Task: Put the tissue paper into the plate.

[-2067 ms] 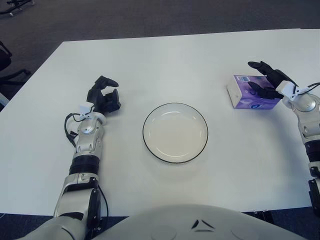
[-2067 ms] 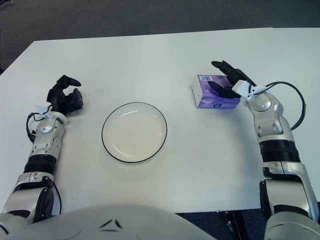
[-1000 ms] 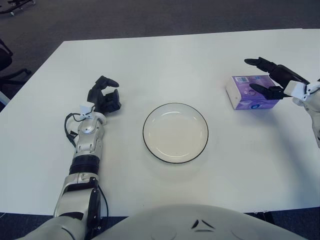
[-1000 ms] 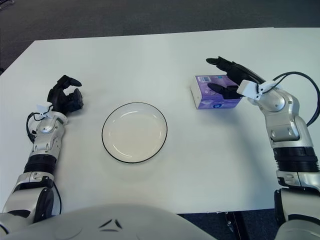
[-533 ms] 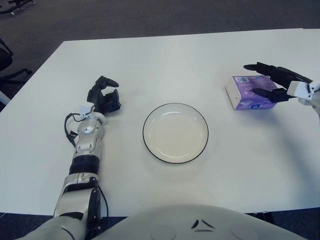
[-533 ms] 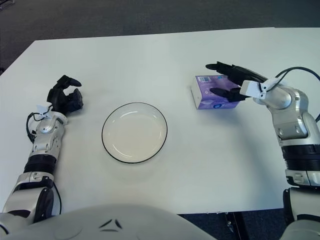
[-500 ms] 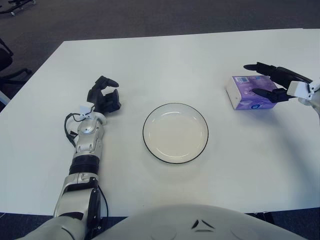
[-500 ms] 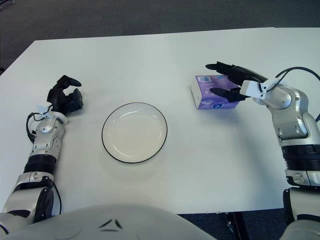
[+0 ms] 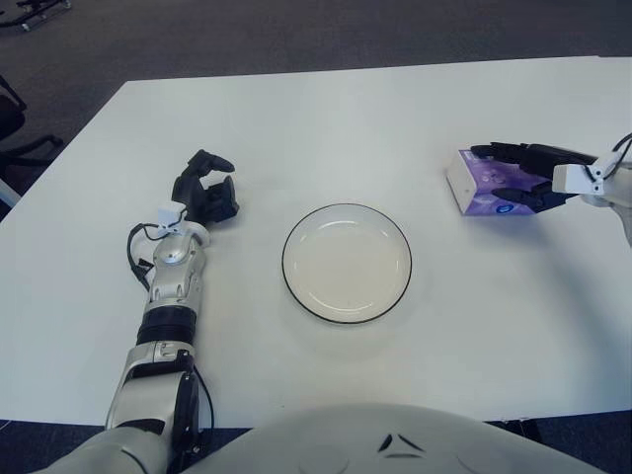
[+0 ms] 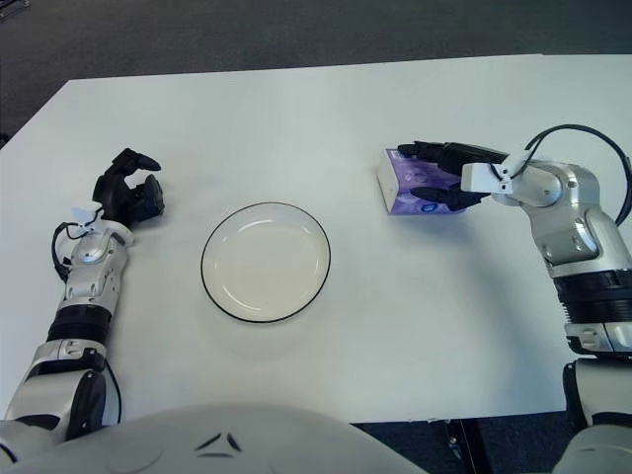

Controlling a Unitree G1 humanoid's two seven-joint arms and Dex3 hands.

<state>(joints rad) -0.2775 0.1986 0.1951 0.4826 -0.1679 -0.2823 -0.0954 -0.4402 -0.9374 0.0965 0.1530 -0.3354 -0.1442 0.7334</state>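
Purple tissue paper (image 10: 407, 185) pack lying flat on the table (image 10: 296, 109), well to the right of the plate (image 10: 265, 261). Right hand (image 10: 446, 176) reaching in sideways from the pack's right side, fingers stretched over its top and thumb low against its near face, straddling it, probably for a pinch across the width; not yet closed, nothing lifted. Plate bare, ready to receive. Left hand (image 9: 205, 193) idle well to the left of the plate, loosely curled, holding nothing.
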